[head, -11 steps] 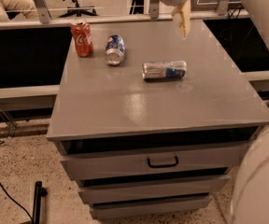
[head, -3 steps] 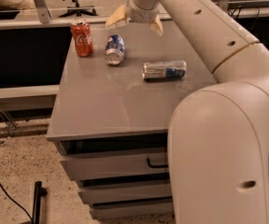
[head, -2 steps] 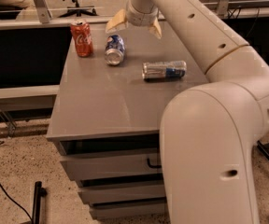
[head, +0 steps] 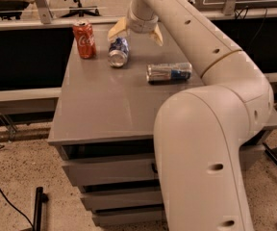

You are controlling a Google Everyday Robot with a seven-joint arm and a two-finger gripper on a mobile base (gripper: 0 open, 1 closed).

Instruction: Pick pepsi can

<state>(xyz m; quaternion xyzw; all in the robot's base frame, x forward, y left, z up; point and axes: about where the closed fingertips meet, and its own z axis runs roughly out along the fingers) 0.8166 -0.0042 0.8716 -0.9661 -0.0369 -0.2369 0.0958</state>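
Observation:
The blue pepsi can (head: 119,52) lies on its side near the back left of the grey cabinet top (head: 105,105), its silver end facing me. My gripper (head: 135,32) hangs just above and behind the can, a little to its right. Its two cream fingers (head: 116,31) are spread apart, one to the left and one to the right. Nothing is held between them.
A red Coca-Cola can (head: 84,39) stands upright left of the pepsi can. A slim silver can with a blue patch (head: 169,72) lies on its side to the right. My white arm (head: 210,143) covers the cabinet's right side. Drawers (head: 109,172) sit below the top.
My arm has swung from the right side of the cabinet top toward the left. The gripper now hovers closer over the pepsi can. The cans have not moved.

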